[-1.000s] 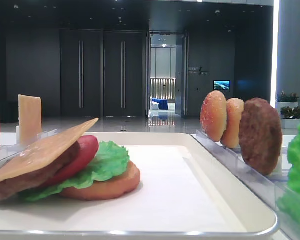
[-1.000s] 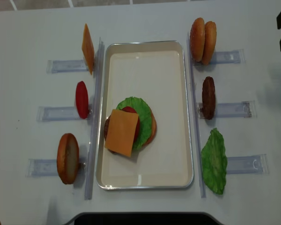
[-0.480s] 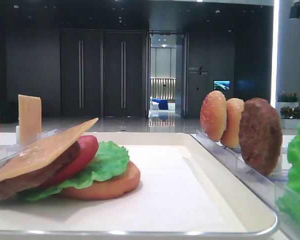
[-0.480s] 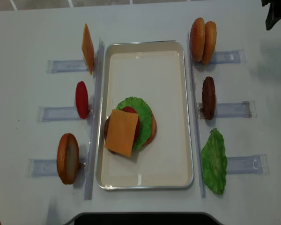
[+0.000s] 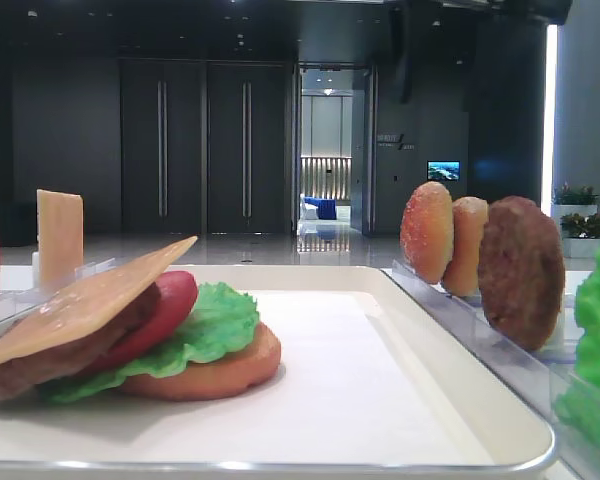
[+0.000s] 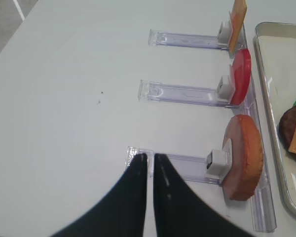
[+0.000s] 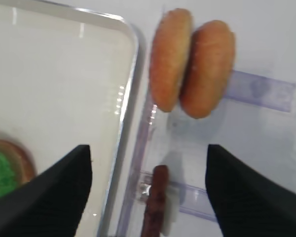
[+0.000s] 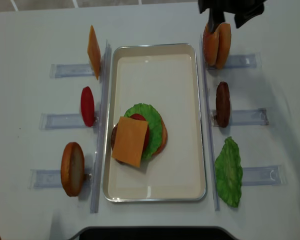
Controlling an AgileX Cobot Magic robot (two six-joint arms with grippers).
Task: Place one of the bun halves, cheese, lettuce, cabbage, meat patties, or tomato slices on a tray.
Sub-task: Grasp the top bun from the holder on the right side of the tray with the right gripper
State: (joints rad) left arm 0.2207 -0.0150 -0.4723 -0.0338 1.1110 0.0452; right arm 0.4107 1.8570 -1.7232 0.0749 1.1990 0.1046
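Note:
Two bun halves (image 8: pixel 216 44) stand on edge in a clear rack at the back right; they show as well in the right wrist view (image 7: pixel 190 64). My right gripper (image 8: pixel 229 14) hovers over them, open and empty (image 7: pixel 148 148). The cream tray (image 8: pixel 185 75) holds a stack: cheese (image 8: pixel 129 141) over tomato, lettuce (image 8: pixel 151 115), patty and a flat bun. Another bun half (image 6: pixel 244 155) stands in the near left rack, with my left gripper (image 6: pixel 148 157) shut and empty beside that rack's outer end.
Left racks hold a tomato slice (image 8: pixel 87 106) and a cheese slice (image 8: pixel 93 51). Right racks hold a meat patty (image 8: pixel 222 103) and a lettuce leaf (image 8: pixel 229 172). Long clear rails (image 8: pixel 101 125) run along both tray sides. White table all round.
My right gripper has come in from the far right edge to above the two bun halves at the back right, still open. The left gripper and the food have not moved.

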